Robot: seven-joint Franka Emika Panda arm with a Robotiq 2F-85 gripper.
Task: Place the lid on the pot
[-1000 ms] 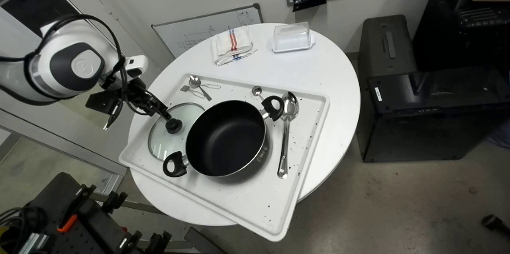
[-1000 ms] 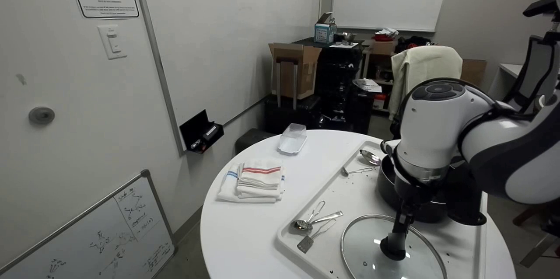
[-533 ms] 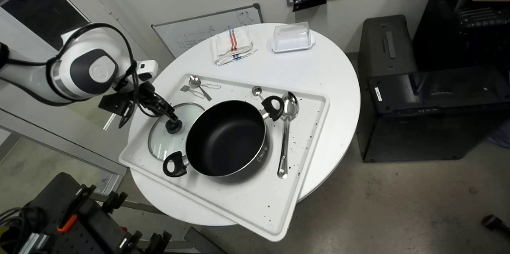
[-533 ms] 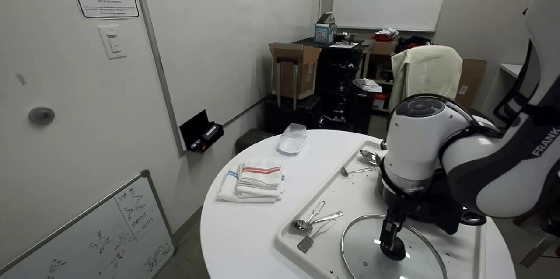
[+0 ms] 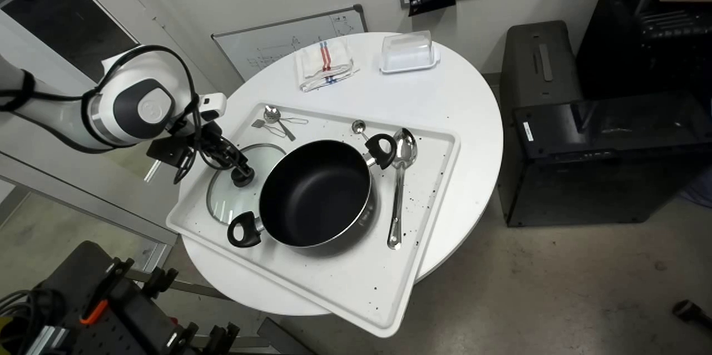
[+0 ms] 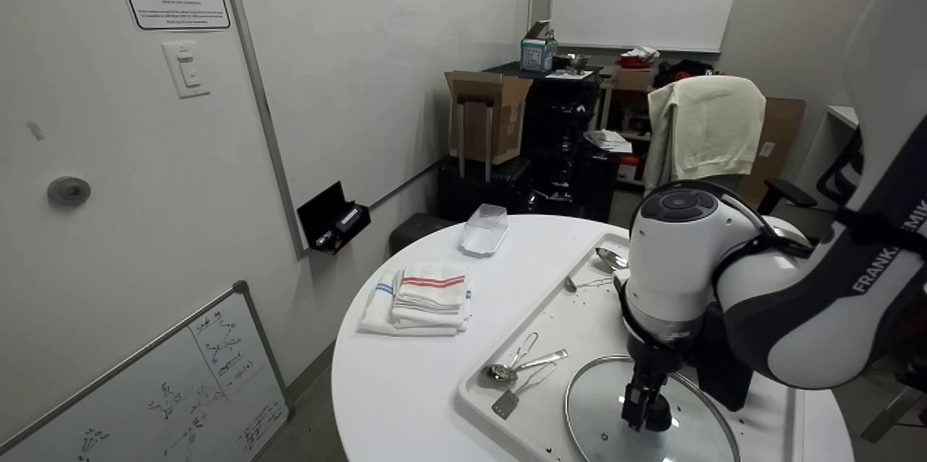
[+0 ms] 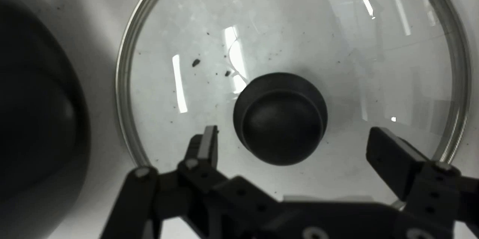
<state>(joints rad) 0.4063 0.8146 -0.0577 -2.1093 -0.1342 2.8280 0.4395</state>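
Note:
The clear glass lid with a metal rim lies flat on the tray, left of the pot in an exterior view. It also shows in an exterior view and the wrist view. Its black knob points up. The black pot stands uncovered beside the lid; its dark side shows at the left of the wrist view. My gripper is open, low over the lid. The knob appears between its fingers, with gaps on both sides in the wrist view. The arm hides the pot in an exterior view.
The white tray sits on a round white table. A large metal spoon lies beyond the pot, and small utensils lie near the lid. Folded towels and a butter dish are at the back.
The gripper has moved down and closer around the lid's knob, shifting right in an exterior view, and its wrist has come lower. The lid, pot and tray have not moved.

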